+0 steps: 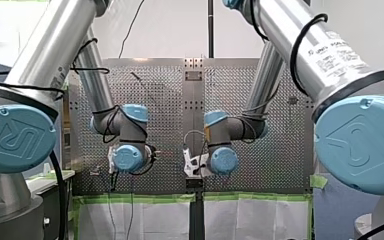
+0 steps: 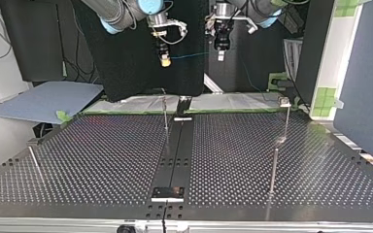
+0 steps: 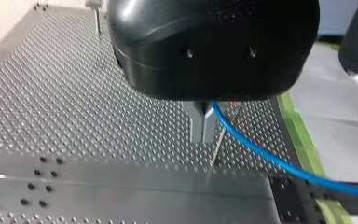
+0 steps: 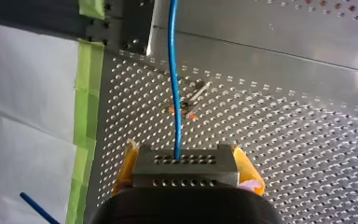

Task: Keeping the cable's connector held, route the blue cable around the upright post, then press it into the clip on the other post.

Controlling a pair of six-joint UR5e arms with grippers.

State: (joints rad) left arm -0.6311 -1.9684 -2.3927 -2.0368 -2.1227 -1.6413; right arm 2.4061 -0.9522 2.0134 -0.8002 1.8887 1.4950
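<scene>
Several thin posts (image 2: 165,116) stand on the perforated table (image 2: 102,160) in the top view. Beyond them, above its far edge, my right gripper (image 2: 164,59) clamps the connector (image 4: 186,165) between yellow pads. My left gripper (image 2: 221,54) pinches the blue cable (image 2: 189,56) strung between them.

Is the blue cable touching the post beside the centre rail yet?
Apart. In the top view the blue cable runs well above the tip of the post, with dark background showing between them.
</scene>
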